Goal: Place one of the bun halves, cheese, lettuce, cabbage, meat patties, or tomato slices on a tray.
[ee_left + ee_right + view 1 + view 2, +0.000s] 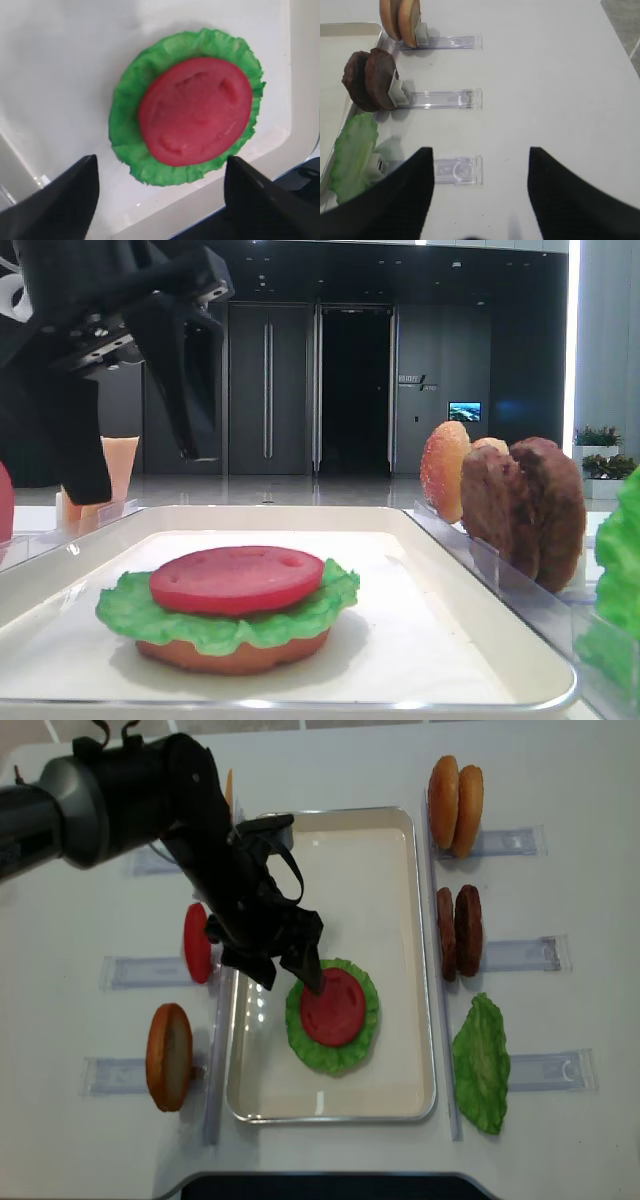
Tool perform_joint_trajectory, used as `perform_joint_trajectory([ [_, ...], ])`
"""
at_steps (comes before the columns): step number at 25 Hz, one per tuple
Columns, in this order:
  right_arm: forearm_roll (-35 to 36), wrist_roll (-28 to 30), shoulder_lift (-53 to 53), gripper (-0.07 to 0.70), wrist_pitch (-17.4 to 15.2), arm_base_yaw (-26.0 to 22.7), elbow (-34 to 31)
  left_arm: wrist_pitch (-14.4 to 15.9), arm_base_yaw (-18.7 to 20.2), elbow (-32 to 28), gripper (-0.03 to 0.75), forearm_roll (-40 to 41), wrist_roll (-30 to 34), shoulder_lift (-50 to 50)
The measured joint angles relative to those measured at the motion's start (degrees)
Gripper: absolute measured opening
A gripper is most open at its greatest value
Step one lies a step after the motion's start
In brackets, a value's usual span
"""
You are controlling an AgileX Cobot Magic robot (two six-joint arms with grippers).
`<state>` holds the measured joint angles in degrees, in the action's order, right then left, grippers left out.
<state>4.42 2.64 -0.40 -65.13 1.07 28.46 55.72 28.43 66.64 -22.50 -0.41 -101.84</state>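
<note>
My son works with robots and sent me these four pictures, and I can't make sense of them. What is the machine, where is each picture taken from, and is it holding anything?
It is a two-armed robot assembling a toy burger. One picture looks down from overhead, one sits low at the table's edge, and two come from cameras on the wrists. The black left end effector hangs open and empty above the large white rectangular tray. On the tray lies a flat red tomato slice on a ruffled green lettuce leaf, over an orange-brown bun half. The right end effector is open over bare table. Spare dark-brown patties stand in clear holders.
</note>
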Motion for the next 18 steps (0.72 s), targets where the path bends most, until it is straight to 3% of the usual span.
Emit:
perform_joint_trajectory([
  [9,0.0,0.0,0.0,0.425,0.0,0.0,0.0,12.0,0.0,6.7,0.591,13.9,-5.8,1.5],
  [18,0.0,0.0,0.0,0.425,0.0,0.0,0.0,13.7,0.0,10.6,0.591,18.4,-7.2,2.2],
])
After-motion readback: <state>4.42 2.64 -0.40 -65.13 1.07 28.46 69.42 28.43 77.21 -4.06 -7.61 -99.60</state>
